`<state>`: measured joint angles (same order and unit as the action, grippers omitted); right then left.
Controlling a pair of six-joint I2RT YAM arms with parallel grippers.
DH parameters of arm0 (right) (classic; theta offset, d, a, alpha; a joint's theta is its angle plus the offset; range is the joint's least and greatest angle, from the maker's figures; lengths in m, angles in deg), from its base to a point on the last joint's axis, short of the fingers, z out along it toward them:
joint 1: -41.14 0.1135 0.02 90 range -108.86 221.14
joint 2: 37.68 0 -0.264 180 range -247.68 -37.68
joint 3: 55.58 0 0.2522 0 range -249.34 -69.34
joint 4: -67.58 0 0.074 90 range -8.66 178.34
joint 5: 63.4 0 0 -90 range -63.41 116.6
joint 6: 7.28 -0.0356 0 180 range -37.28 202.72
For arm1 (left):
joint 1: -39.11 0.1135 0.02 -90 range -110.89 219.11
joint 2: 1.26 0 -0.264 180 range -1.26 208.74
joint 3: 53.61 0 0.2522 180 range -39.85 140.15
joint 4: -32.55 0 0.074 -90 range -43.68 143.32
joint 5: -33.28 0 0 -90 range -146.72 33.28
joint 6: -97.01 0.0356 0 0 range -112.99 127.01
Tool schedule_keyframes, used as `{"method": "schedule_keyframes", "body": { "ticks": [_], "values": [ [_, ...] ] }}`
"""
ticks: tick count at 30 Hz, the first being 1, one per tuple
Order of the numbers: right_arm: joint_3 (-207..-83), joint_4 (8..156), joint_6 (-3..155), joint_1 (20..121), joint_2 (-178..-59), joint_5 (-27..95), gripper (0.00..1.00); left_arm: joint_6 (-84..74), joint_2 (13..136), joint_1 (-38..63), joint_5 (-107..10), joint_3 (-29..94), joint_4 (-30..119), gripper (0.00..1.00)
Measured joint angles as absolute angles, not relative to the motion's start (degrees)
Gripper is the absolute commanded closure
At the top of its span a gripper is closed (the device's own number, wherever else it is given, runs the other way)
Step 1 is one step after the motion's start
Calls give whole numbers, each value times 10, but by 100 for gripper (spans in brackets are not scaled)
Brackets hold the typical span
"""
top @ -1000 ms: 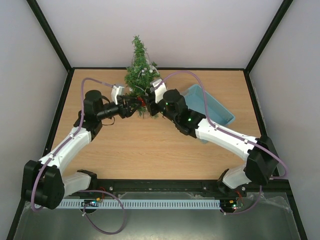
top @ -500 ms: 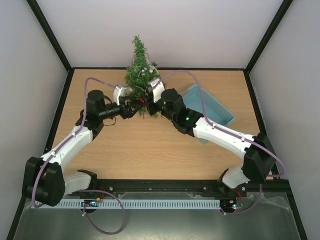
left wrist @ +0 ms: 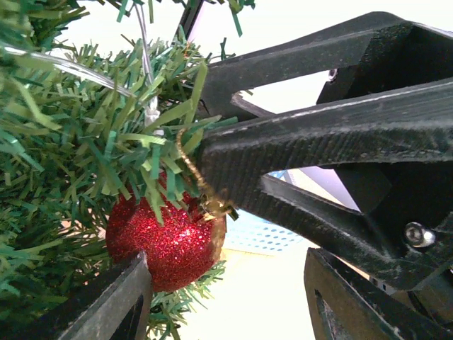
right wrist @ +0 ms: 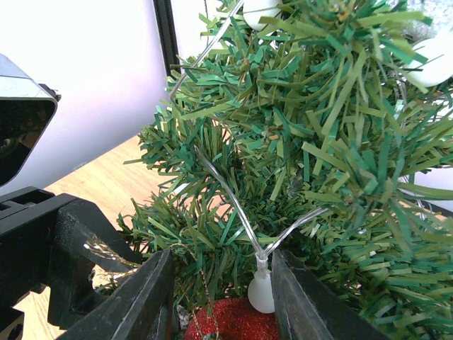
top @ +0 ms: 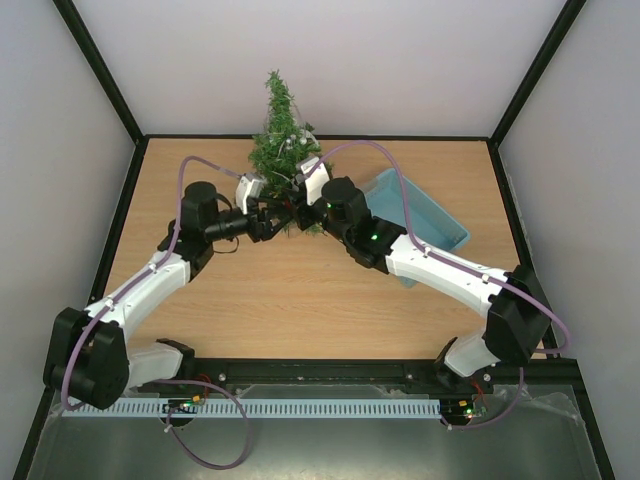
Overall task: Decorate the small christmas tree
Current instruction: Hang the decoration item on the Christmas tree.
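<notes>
Small christmas tree [top: 279, 135] at table [top: 300, 290] back edge, centre; lower branches hidden behind both wrists in top view. Left gripper [left wrist: 225, 287]: fingers wide apart, holding nothing; red bauble [left wrist: 166, 244] just beside one finger. Right gripper [right wrist: 219, 283]: bauble top + white bulb [right wrist: 260, 292] btwn fingers, contact cut off by frame edge, so can't tell if clamped. Gold loop [left wrist: 192, 170] at its tip, hold unclear.

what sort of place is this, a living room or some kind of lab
Probably a lab robot cell, not a home: plain white panel walls in a black frame enclose a wooden table, with the left arm and right arm bolted at its near edge.
</notes>
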<state>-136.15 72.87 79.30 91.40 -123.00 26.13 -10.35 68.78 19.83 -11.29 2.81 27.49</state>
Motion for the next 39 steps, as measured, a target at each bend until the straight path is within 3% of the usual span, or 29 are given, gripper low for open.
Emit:
{"method": "schedule_keyframes", "body": {
  "ticks": [28,39],
  "values": [
    [-1361,720,786,914,-1233,260,64,-72,641,177,-217,-5,274,38],
    [-1361,717,783,914,-1233,260,64,-69,685,177,-175,8,253,37]
  ]
}}
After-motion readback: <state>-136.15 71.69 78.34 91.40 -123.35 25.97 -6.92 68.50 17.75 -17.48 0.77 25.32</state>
